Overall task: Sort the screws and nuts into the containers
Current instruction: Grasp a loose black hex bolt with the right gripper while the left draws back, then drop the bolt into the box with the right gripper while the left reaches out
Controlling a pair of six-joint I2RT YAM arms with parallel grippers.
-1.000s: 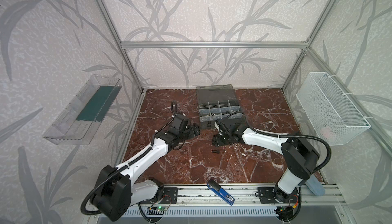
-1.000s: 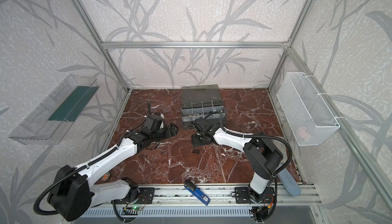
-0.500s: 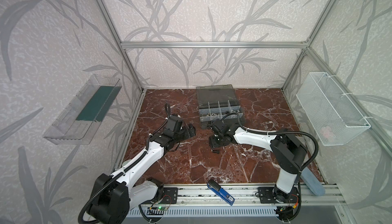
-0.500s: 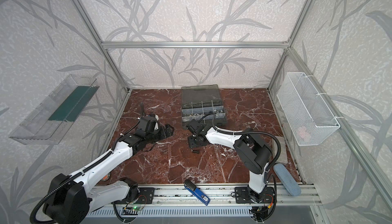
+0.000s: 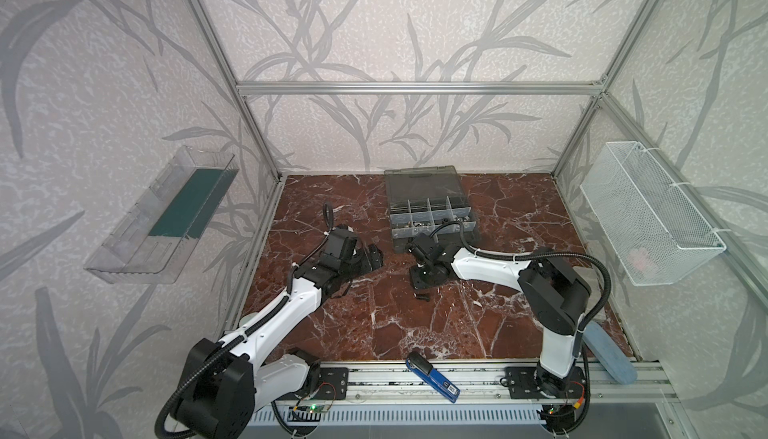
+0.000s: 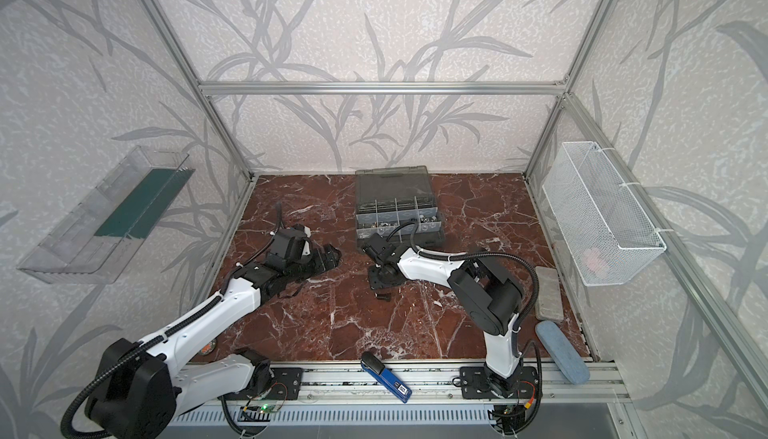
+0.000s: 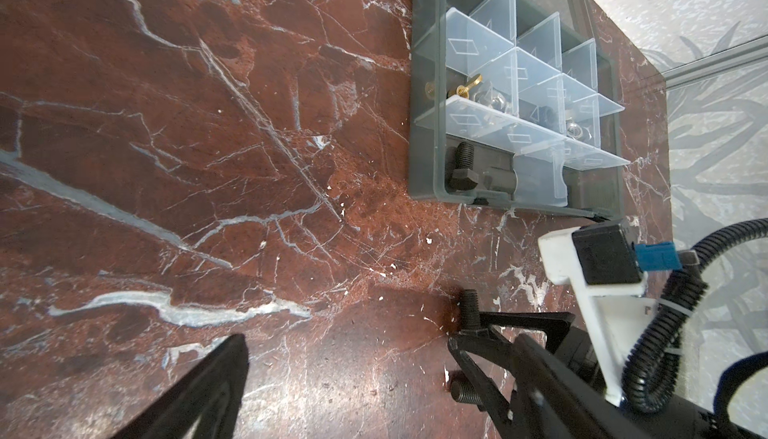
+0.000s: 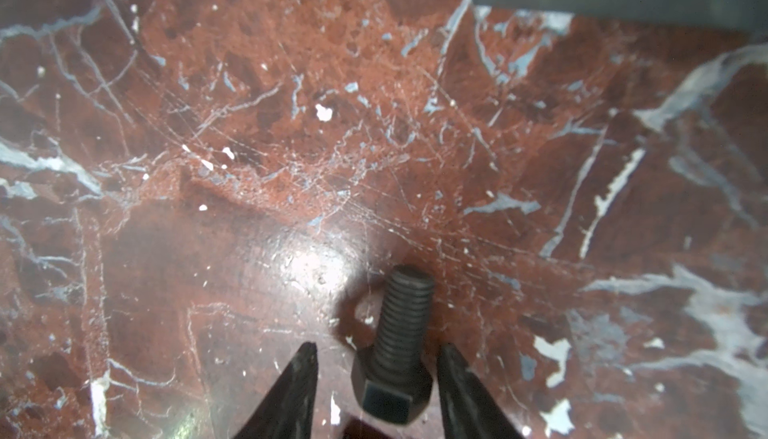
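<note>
The screws (image 5: pixel 422 296) not yet sorted lie on the table (image 5: pixel 374 324) beneath the right pincer (image 5: pixel 420 285) in both top views, just in front of the organiser case (image 5: pixel 394 236) whose cells serve as containers. The left pincer (image 5: pixel 371 255) hangs spread wide and empty off to the side

From the left wrist, one screw (image 7: pixel 469 306) pokes out between the tips of the right pincer (image 7: pixel 465 330) and a second screw (image 7: pixel 463 391) lies just beside them. A third screw (image 7: pixel 463 165) already rests in a corner cell of the case (image 7: pixel 419 167). A careless squeeze or lift could knock the neighbour and send it rolling across the smooth marble

From the right wrist, the jaws stand parted either side of the screw's hex head (image 8: pixel 392 391), gripping nothing. The head sits off-centre, almost against one finger with a clear gap to the other. Squeezed like this, the nearer finger would likely push first, so the screw could pivot, roll on its thread or pop out
</note>
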